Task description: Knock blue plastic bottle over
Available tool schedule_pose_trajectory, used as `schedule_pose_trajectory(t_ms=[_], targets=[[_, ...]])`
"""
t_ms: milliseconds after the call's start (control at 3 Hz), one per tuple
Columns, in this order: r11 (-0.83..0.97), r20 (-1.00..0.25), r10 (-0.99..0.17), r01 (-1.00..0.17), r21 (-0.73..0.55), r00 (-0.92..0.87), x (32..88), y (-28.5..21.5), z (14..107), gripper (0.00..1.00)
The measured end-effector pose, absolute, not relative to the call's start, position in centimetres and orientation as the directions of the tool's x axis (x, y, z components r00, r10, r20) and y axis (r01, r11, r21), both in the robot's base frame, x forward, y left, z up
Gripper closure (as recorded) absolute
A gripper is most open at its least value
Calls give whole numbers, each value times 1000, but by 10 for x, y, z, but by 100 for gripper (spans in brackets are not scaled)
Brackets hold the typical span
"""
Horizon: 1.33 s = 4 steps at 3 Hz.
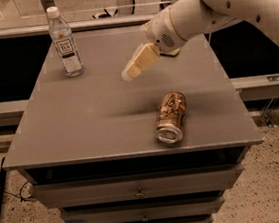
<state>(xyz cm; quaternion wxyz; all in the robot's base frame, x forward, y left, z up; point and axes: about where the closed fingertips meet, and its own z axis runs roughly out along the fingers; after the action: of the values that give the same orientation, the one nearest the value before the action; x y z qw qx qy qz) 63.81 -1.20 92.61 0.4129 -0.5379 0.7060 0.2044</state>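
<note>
The blue plastic bottle stands upright near the far left corner of the grey table top. It is clear with a white cap and a white label with dark text. My gripper hangs above the middle of the table, to the right of the bottle and well apart from it, with its cream fingers pointing down and left. My white arm reaches in from the upper right.
A brown patterned drink can lies on its side near the front right of the table. The table has drawers below its front edge. A rail and dark gap run behind the table.
</note>
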Motion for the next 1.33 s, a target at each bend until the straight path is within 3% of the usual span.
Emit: schedule_pose_trajectory(t_ms=[1333], targets=[[290,-927,-375,-950,-118,1,726,119,866,0]])
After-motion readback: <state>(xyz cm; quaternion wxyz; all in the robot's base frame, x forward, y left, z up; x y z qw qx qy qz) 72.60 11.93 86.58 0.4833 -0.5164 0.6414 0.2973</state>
